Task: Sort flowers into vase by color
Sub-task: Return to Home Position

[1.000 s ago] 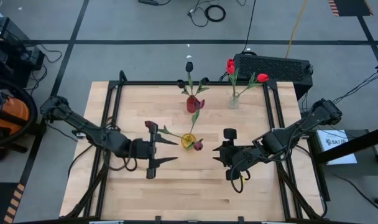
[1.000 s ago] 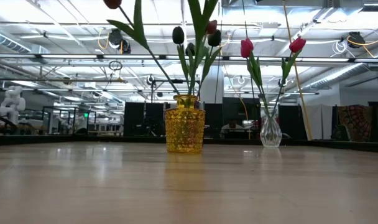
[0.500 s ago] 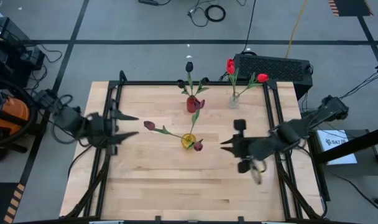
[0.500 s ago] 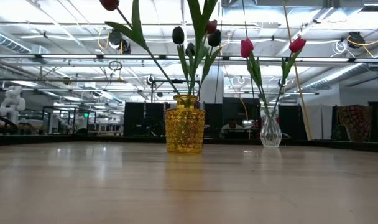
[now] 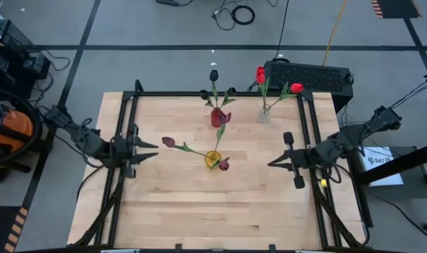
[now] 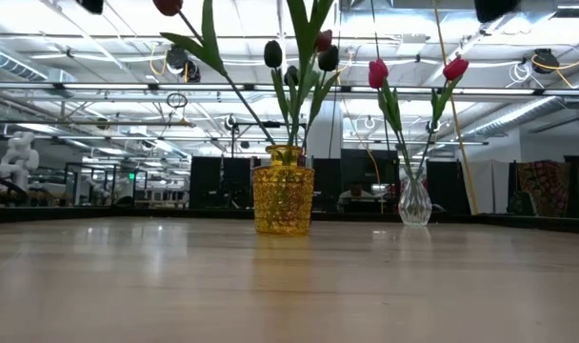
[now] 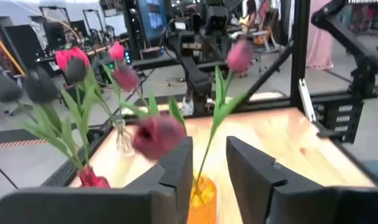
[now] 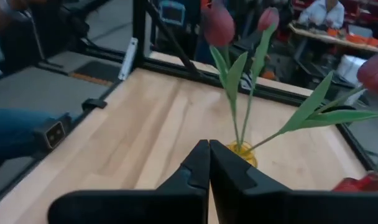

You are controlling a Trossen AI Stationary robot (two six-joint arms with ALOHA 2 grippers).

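While maroon flowers [image 5: 168, 141] splay stems-down in the yellow vase [image 5: 213, 159], left fingers [image 7: 176, 173] gape empty, right fingers [image 8: 199, 163] closed.

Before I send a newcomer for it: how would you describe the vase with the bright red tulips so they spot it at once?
On the wooden table, find the edge at the high view's top, right of centre. There a clear glass vase holds two bright red tulips; the red vase beside it and the yellow vase at mid-table are coloured and hold darker flowers.
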